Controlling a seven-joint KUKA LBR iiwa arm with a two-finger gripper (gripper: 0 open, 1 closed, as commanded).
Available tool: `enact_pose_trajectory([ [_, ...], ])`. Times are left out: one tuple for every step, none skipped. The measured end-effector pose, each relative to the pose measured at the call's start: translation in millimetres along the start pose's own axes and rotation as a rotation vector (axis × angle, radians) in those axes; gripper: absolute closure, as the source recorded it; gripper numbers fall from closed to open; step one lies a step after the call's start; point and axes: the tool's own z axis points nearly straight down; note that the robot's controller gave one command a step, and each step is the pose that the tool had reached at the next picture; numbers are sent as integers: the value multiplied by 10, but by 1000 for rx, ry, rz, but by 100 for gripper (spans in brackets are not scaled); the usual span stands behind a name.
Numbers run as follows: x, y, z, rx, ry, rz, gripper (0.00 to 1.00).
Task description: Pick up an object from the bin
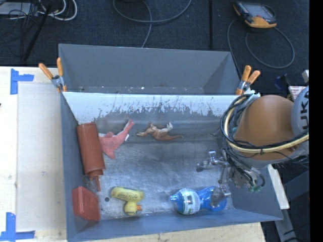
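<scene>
Gripper [220, 194] low at right end of blue-white toy [194, 201], near-right corner. Open or closed, can't tell. Off-centre grab there, toy probably swings, slips out.

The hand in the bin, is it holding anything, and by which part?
Cannot tell. The hand is down at the right end of the blue and white toy by the front wall of the bin, but a hold cannot be made out.

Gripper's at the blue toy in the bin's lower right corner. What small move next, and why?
Probably nudge it a little left, toward the toy's middle. The gripper sits at the right end of the blue toy, not over its thicker blue-and-white body, so a grasp there might slip off.
</scene>
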Motion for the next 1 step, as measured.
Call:
enact_pose_trajectory([
  [269, 15, 33, 0, 2, -106, 0],
])
